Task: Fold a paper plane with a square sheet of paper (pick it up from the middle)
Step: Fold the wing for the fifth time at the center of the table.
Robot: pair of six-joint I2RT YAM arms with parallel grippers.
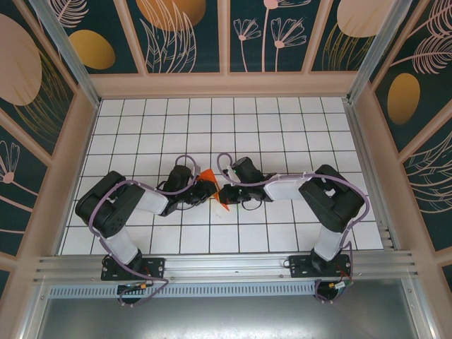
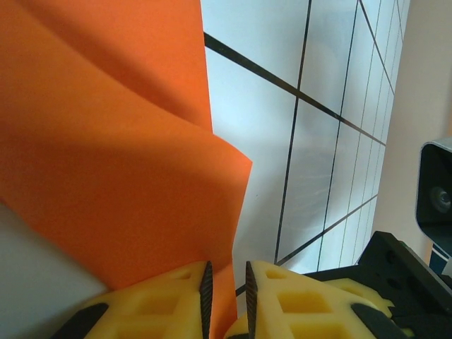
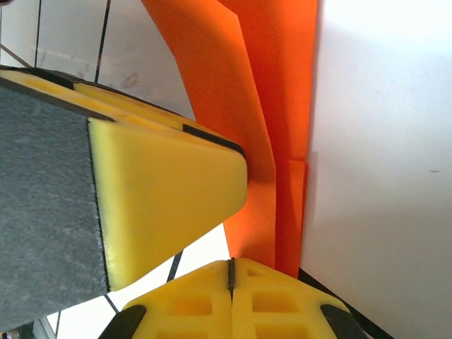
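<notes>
The orange sheet of paper (image 1: 207, 176) sits on the white tiled table (image 1: 282, 127), near the middle of it, caught between the two arms where their tips meet. On the left wrist camera I see it doubled over, with one layer lying across another and a corner jutting out toward the tiles. On the right wrist camera a long crease runs down a narrower strip of it.

My left gripper (image 2: 227, 272) has its jaws a narrow slit apart. The paper's edge runs down into that slit, and there is a sliver of daylight beside it, so I don't read it as a firm pinch. My right gripper (image 3: 231, 265) is pressed fully together, its seam a thin dark line. The lower end of the strip comes down to those tips just beside the seam, but the angle is poor and I cannot say whether the paper is actually nipped there. One broad finger (image 3: 162, 183) of the left gripper looms just beside the strip in that view.

I judge the task to be under way but far from done. At least one fold is in, but I see no pointed nose and no wings. The later creases have yet to be made.

I can read no brand, label or writing anywhere. The wall panels (image 1: 176, 28) carry leaf and flower patterns.
</notes>
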